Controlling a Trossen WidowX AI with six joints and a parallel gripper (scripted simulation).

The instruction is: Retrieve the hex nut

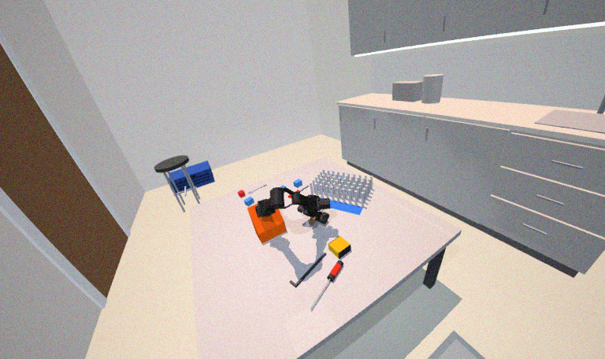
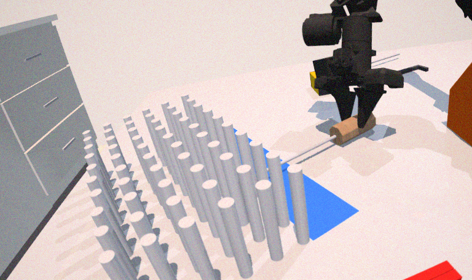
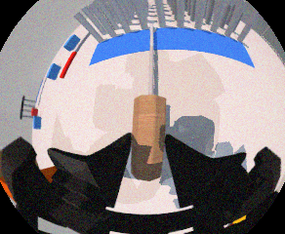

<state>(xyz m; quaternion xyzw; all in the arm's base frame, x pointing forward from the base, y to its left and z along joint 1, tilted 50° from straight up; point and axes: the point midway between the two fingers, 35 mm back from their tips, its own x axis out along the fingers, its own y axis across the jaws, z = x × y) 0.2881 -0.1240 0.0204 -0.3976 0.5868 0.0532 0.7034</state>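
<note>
My gripper (image 2: 355,121) (image 1: 317,218) (image 3: 148,136) is shut on the tan wooden handle (image 2: 346,131) (image 3: 149,117) of a thin-rod tool, low over the table. The tool's thin grey rod (image 2: 308,151) (image 3: 153,65) points toward the spacers, and its tip reaches across the blue taped strip (image 2: 323,207) (image 1: 345,207) (image 3: 201,46) to the front row. The field of upright grey spacers (image 2: 208,179) (image 1: 341,186) (image 3: 169,10) stands beyond the strip, all of them upright. The hex nut does not show among them.
The arm's orange base block (image 1: 266,225) (image 2: 461,107) sits to the left of the gripper. A yellow box (image 1: 339,246), a black L-shaped hook bar (image 1: 309,271) and a red-handled screwdriver (image 1: 332,272) lie nearer the table's front. Small red (image 1: 241,193) and blue (image 1: 249,201) cubes lie at the back. Grey cabinet drawers (image 2: 34,99) stand beside the field.
</note>
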